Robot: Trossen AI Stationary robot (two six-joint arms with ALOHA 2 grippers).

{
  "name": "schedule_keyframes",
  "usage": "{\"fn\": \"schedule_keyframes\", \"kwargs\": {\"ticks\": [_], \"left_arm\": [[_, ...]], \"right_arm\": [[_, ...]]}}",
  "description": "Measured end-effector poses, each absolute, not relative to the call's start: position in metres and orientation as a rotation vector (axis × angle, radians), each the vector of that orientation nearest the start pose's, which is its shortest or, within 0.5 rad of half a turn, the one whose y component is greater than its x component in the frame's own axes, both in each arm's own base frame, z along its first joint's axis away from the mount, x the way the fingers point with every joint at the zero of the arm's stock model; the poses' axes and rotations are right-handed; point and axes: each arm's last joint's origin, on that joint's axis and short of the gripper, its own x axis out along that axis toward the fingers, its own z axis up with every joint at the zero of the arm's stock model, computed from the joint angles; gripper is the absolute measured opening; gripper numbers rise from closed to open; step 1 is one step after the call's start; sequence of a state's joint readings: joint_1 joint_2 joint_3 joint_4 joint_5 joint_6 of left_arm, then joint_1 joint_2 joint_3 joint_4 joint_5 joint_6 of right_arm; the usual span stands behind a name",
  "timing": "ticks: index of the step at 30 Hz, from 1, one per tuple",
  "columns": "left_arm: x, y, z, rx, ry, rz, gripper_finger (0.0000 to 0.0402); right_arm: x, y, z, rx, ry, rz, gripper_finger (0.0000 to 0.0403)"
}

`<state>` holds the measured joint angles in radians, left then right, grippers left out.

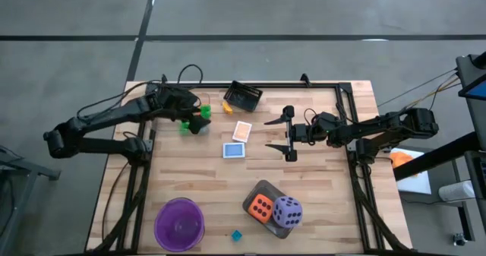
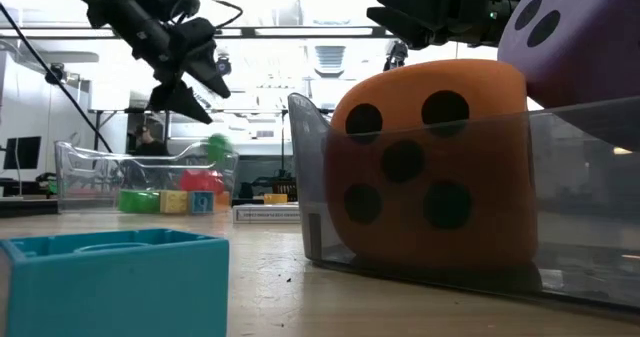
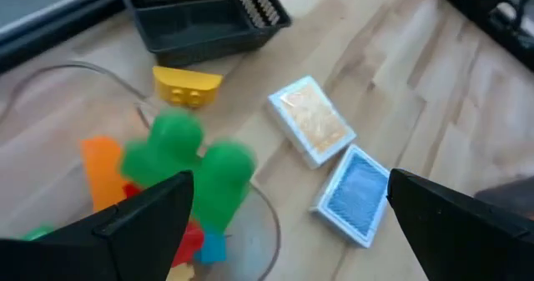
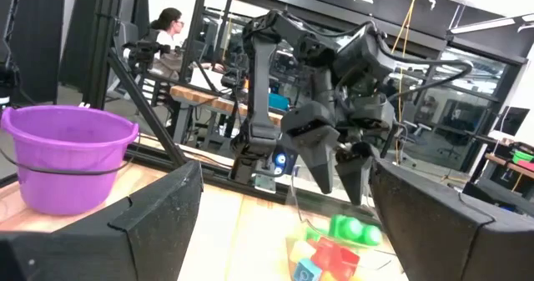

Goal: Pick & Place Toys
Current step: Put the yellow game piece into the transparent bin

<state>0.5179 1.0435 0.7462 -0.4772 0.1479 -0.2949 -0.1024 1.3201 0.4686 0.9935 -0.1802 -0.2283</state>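
**Both grippers open above a wooden table of toys**

The left gripper (image 1: 199, 113) hangs above a clear container (image 2: 150, 177) of small building blocks near the table's (image 1: 319, 210) far left edge. Its jaws are spread wide and hold nothing. Just below and between its fingers (image 3: 142, 223), a green block (image 3: 188, 160) shows blurred over the container, with orange, red, blue and yellow blocks lying beneath it. Whether the green block touches the others cannot be told. Beyond the fingertips lie a yellow block (image 3: 188, 87), an empty black basket (image 3: 204, 14), and two white-edged cards, one orange-backed (image 3: 313, 121) and one blue-backed (image 3: 355, 193), side by side on the wood.

The right gripper (image 1: 287, 138) hovers over the middle of the table, its jaws also wide open and empty, pointing toward the cards and the left arm. The cards lie just ahead of its fingertips.

Well apart from both grippers, at the near edge, an orange die (image 1: 260, 207) and a purple die (image 1: 287, 211) sit together in a grey tray (image 1: 262, 186). A small teal block (image 1: 236, 234) lies on the wood between that tray and a purple bowl (image 1: 179, 224)

A person sits in the room beyond the table
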Motion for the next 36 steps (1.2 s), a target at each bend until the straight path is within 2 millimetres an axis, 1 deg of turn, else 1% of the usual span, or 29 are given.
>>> {"fn": "schedule_keyframes", "kwargs": {"ticks": [5,10,13,19,22,25,27,30,33,36], "left_arm": [[0.18,0.1,0.253,-0.505,0.718,0.525,0.0399],[0.184,0.101,0.255,-0.492,0.68,0.517,0.0399],[0.193,0.101,0.254,-0.463,0.667,0.49,0.0399],[0.22,0.099,0.25,-0.429,0.73,0.429,0.0399],[0.232,0.097,0.258,-0.355,0.728,0.372,0.0399],[0.238,0.092,0.268,-0.265,0.668,0.321,0.0388],[0.238,0.088,0.275,-0.203,0.595,0.292,0.0371],[0.23,0.08,0.282,-0.138,0.504,0.257,0.0343],[0.217,0.072,0.28,-0.107,0.458,0.222,0.0318],[0.202,0.064,0.275,-0.086,0.399,0.207,0.0299]], "right_arm": [[0.256,-0.021,0.228,-0.248,-0.147,0.062,0.0339],[0.256,-0.021,0.228,-0.248,-0.148,0.062,0.0339],[0.256,-0.021,0.228,-0.248,-0.148,0.062,0.0339],[0.256,-0.021,0.227,-0.246,-0.138,0.051,0.0339],[0.256,-0.023,0.224,-0.24,-0.101,0.011,0.0339],[0.256,-0.023,0.223,-0.239,-0.086,-0.003,0.0339],[0.256,-0.023,0.223,-0.231,-0.087,-0.003,0.0339],[0.256,-0.023,0.223,-0.219,-0.089,-0.011,0.0339],[0.258,-0.024,0.226,-0.202,-0.094,-0.031,0.0339],[0.267,-0.025,0.228,-0.191,-0.096,-0.037,0.0339]]}}
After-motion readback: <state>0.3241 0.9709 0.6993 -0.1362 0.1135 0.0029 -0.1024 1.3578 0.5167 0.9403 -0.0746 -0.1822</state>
